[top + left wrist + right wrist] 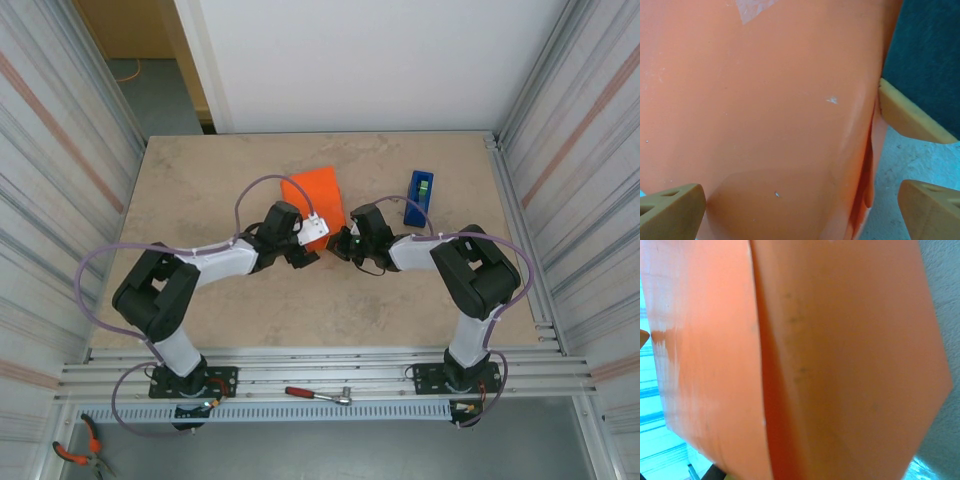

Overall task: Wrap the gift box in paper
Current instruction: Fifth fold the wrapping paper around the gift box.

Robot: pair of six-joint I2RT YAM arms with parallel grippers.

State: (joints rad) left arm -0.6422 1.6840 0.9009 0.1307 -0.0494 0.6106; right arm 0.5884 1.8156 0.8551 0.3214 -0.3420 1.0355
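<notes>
Left end effector [800,212] straddles orange paper [765,100].

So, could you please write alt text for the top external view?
Folded orange paper lies on a tan table, with the left arm and right arm bending inward so their ends almost meet in front of it. A blue tape dispenser stands to its right.

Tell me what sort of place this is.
Probably a robotics lab cell: a table boxed in by ribbed wall panels, a left arm and right arm bolted to aluminium rails, a red-handled tool and pliers lying nearby.
</notes>
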